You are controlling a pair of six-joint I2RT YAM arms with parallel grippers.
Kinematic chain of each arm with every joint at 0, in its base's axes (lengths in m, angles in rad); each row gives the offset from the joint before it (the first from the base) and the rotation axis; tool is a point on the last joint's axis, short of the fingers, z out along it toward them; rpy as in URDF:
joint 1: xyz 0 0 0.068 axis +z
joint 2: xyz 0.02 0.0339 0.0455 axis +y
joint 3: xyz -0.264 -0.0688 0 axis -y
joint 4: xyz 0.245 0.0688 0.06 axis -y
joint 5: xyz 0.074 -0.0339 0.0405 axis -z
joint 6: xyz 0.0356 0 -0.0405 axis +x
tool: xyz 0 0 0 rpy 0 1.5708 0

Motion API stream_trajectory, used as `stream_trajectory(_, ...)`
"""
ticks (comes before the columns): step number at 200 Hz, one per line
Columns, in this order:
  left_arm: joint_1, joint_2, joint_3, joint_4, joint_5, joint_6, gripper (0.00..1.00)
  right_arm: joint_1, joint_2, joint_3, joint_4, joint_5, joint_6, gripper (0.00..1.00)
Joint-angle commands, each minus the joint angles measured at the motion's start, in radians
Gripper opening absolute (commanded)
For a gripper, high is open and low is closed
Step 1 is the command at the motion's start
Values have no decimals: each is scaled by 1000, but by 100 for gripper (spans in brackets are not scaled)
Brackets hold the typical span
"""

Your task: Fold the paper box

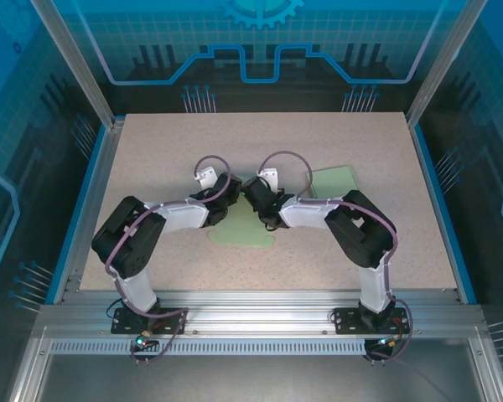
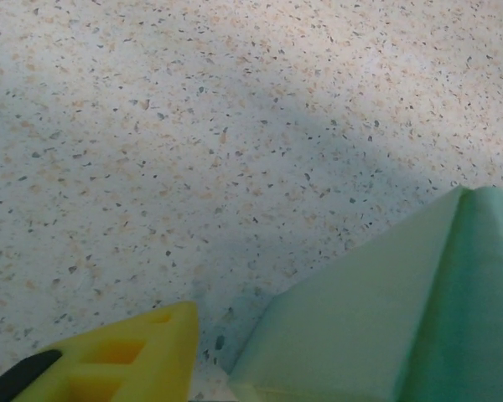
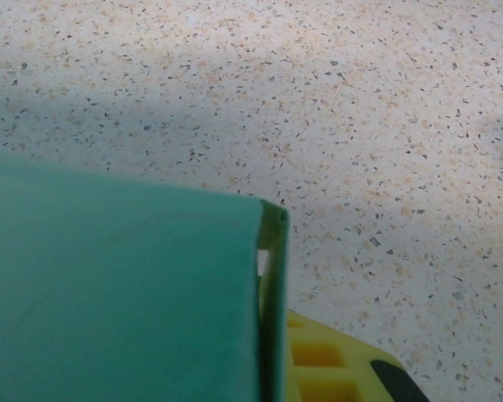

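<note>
Lying mid-table [image 1: 151,151] under both arms, green paper box [image 1: 243,233] has panels raised; right gripper [image 1: 253,199] pinched tight on one panel, left gripper [image 1: 233,201] jaw width unclear, yellow finger [image 2: 138,356] beside a flap

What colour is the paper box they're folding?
Pale green paper box, clearest in the left wrist view.
</note>
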Motion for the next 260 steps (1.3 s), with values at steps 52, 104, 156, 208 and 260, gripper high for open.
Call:
stream_trajectory(52, 4, -101, -72, -13, 89, 96, 54, -9, 43, 102, -307, 45, 32, 0)
stream_trajectory(104, -7, -96, -81, 4, 136, 76, 54, -10, 92, 185, -467, 151, 87, 0)
stream_trajectory(156, -24, -151, -85, 6, 211, 75, 67, -11, 178, 272, -628, 270, 156, 0)
stream_trajectory(208, -33, -249, -111, -36, 272, 59, 76, -24, 184, 292, -612, 210, 100, 0)
stream_trajectory(260, -32, -305, -118, -109, 241, 153, 75, -48, 127, 292, -600, 99, -19, 0)
